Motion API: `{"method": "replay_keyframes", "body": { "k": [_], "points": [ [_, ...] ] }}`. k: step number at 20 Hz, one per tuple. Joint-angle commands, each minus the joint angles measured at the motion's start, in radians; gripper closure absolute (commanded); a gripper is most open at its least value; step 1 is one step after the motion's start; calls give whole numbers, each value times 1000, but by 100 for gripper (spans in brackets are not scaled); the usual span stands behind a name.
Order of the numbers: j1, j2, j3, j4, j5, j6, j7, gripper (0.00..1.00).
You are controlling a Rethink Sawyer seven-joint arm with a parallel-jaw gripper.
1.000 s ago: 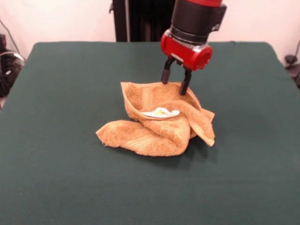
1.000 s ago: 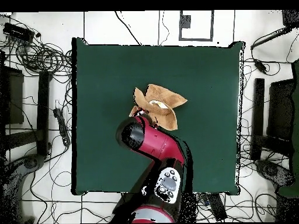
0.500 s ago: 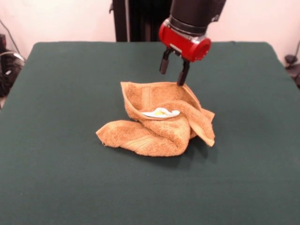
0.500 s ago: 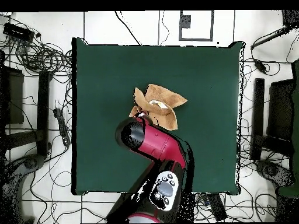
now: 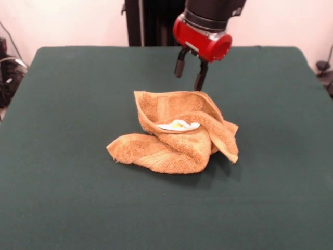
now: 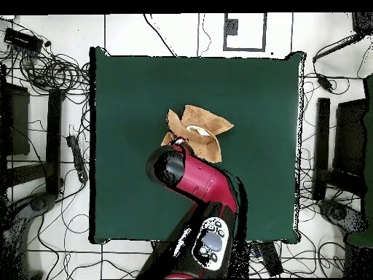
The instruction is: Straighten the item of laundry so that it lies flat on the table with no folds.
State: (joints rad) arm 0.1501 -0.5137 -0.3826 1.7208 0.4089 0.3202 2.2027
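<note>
Even, fairly bright indoor light, diffuse, no hard highlights. Front view: soft dark shadow under the towel (image 5: 179,136) on its near and right side, spilling onto the table (image 5: 62,156); light seems to come from above and behind. No glare on the felt; faint sheen on the red arm (image 5: 204,36). Focus is fair, terry texture readable, mild softness at the far edge. Overhead view: flat light, towel (image 6: 198,131) detail coarse, floor cables noisy.

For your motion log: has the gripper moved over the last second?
Yes. The gripper has risen, clear of the towel's far edge, which it was nearer to before.
</note>
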Motion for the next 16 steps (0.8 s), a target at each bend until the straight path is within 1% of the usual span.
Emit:
{"method": "replay_keyframes", "body": {
  "k": [1, 10, 16],
  "points": [
    [-30, 47, 158, 90, 58, -82, 221, 0],
    [-47, 66, 197, 119, 66, -142, 241, 0],
    [-32, 82, 184, 115, 69, -154, 247, 0]
  ]
}}
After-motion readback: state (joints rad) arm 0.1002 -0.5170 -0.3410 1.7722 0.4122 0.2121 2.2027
